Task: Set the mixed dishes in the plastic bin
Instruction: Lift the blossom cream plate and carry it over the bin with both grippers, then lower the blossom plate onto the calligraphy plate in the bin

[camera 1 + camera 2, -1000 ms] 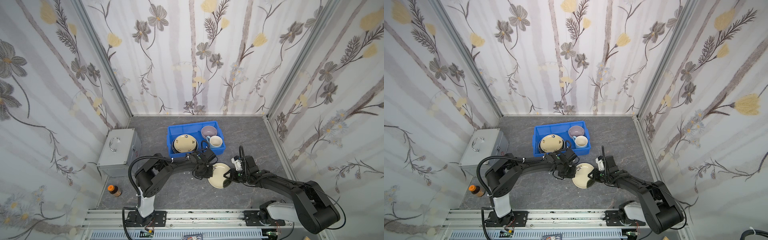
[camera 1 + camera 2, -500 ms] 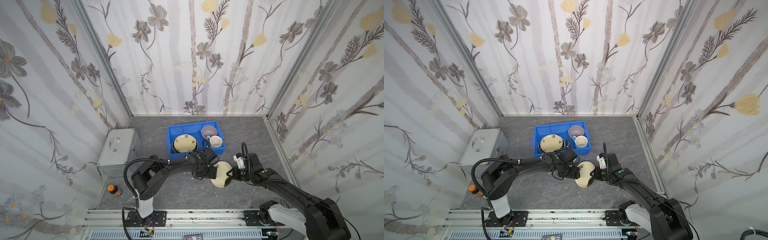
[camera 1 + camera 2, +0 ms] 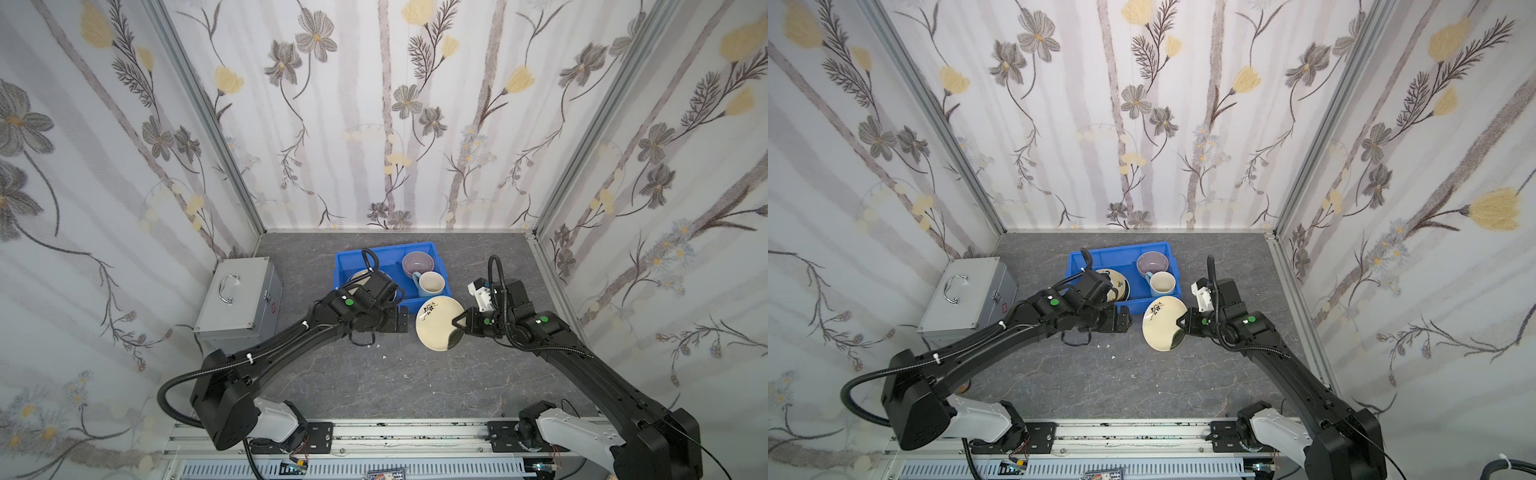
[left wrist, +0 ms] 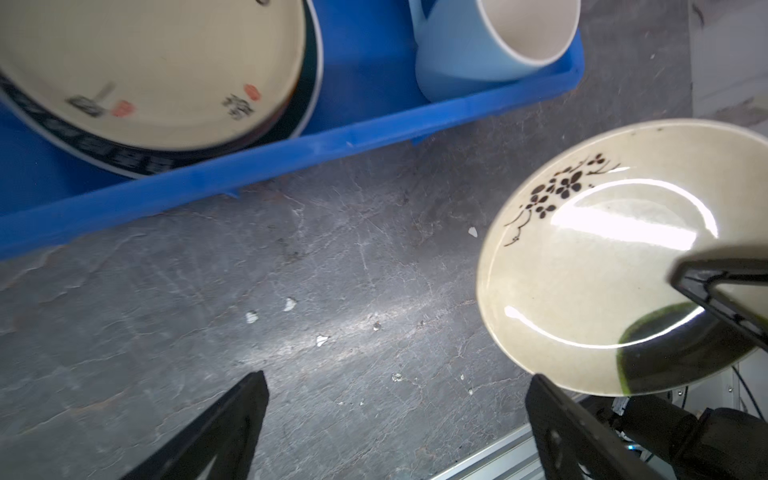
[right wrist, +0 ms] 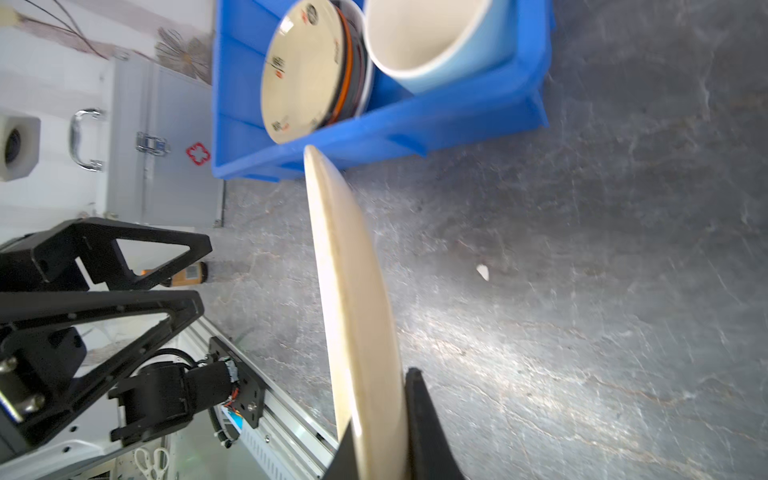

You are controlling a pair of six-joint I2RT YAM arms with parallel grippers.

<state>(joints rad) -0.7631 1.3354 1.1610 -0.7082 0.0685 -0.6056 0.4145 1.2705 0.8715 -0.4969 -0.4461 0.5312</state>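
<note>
Right hand [image 3: 457, 328] pinched cream flowered plate [image 3: 434, 332] by its rim, mid-frame; glazed, stiff, slippery, breakable, so edge grip looked marginal. Left hand [image 3: 402, 322] open, empty.

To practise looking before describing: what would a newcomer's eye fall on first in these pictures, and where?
The cream plate with a black flower sprig, pinched at its rim by the right fingers and held tilted just in front of the bin. Next, the bright blue bin itself, mid-table, holding stacked plates, a mug and a lilac bowl. The left fingers stand wide open beside the plate, holding nothing.
</note>
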